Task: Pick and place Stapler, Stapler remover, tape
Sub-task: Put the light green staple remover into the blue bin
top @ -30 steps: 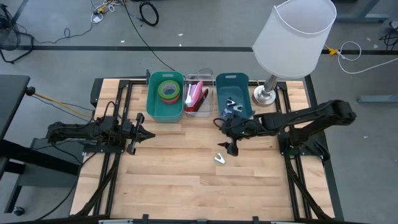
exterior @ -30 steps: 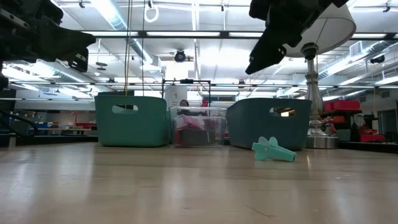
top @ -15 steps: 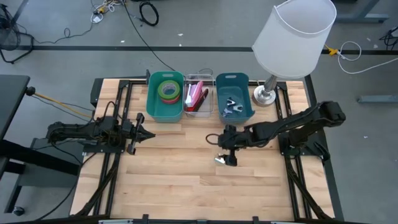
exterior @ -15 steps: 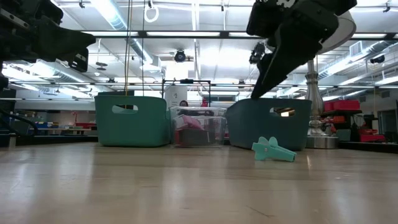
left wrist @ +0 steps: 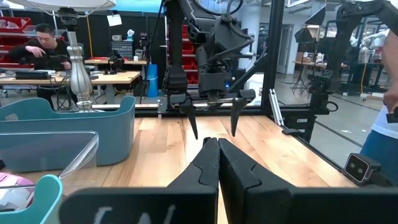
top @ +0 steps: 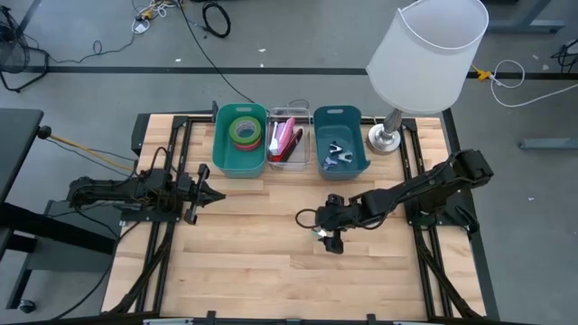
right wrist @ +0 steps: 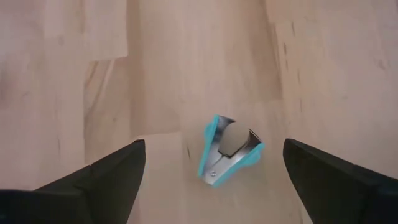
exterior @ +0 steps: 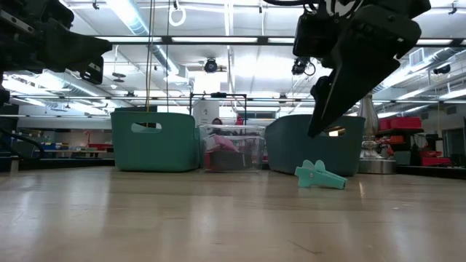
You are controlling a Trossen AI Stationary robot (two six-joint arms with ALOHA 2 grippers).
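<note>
A teal staple remover (right wrist: 229, 149) lies on the bare wood in the middle of the table (top: 271, 271), also seen low on the boards as the staple remover (exterior: 320, 176). My right gripper (right wrist: 212, 144) hangs open above it, slanting down, one finger on either side and clear of it; from above my right gripper (top: 327, 235) partly covers it. My left gripper (left wrist: 217, 152) rests shut and level at the table's left (top: 215, 194), holding nothing. Rolls of tape (top: 244, 131) lie in the green bin. A red stapler (top: 287, 140) lies in the clear bin.
Three bins stand in a row at the far edge: green (top: 226, 158), clear (top: 275, 161), and blue (top: 354, 167) with staple removers inside. A lamp (top: 424, 54) stands at the far right. Open wood lies near the front edge.
My right gripper has come away from the blue bin toward the table's near edge and down, tipping more steeply downward, and now hangs over the staple remover. The remover has not moved.
</note>
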